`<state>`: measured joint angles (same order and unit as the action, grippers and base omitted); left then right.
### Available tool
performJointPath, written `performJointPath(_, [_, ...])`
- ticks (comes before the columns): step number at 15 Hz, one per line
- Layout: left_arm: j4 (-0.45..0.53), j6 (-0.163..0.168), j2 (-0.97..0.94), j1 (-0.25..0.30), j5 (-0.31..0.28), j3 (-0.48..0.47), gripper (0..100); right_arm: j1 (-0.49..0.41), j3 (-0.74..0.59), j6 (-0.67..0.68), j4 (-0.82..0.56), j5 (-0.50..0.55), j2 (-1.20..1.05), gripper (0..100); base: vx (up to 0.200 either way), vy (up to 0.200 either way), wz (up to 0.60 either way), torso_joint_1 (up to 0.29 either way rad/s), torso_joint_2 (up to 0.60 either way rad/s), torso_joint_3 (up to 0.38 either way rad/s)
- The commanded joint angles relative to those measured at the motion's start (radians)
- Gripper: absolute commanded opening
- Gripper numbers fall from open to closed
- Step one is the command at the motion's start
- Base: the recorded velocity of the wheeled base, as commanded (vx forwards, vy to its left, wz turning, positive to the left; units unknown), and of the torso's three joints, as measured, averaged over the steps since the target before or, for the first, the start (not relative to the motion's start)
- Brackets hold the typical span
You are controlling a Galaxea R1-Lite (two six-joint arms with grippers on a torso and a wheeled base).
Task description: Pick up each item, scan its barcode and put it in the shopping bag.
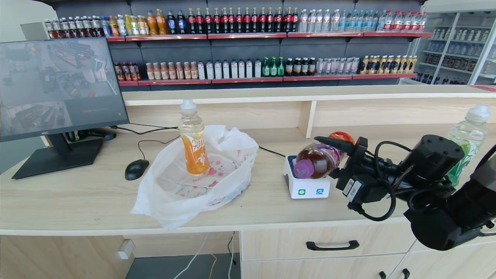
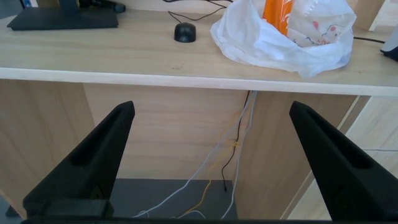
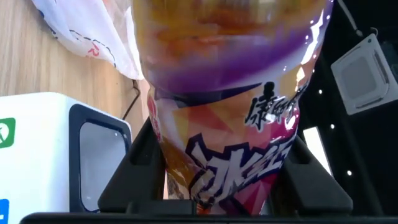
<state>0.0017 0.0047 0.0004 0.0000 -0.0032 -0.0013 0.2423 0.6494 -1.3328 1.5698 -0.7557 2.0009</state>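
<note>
Head view: right gripper pinches a purple-capped drink bottle around its body. The bottle lies sideways, cap toward the robot's left, directly over the white barcode scanner; contact with it cannot be told. The right arm comes in from the right above the counter edge.

The shopping bag is slumped open left of the scanner, with an orange drink bottle upright inside.

Right wrist view adds close detail: black fingers press both sides of the label, with the scanner's dark window just beside.

Left wrist view: left gripper is spread wide and holds nothing. It sits low, facing the counter's front panel below the top edge, with cables hanging ahead.
</note>
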Motion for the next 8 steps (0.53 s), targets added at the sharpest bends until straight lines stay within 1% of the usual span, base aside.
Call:
performJointPath(1, [0.0,0.0,0.0,0.0,0.0,0.0,100,0.02,0.012,-0.003,0.001,-0.004,0.026,0,0.0,0.0,0.0,0.0,0.0,0.0])
performJointPath(3, [0.0,0.0,0.0,0.002,0.0,0.0,100,0.051,0.026,-0.022,0.001,-0.004,0.032,0,0.0,0.0,0.0,0.0,0.0,0.0])
performJointPath(6, [0.0,0.0,0.0,0.002,0.0,0.001,100,0.178,0.033,-0.059,0.001,-0.004,0.079,0,0.0,0.0,0.0,0.0,0.0,0.0])
performJointPath(8, [0.0,0.0,0.0,0.0,0.0,0.0,100,0.198,0.058,-0.062,0.001,-0.005,0.116,0,0.0,0.0,0.0,0.0,0.0,0.0])
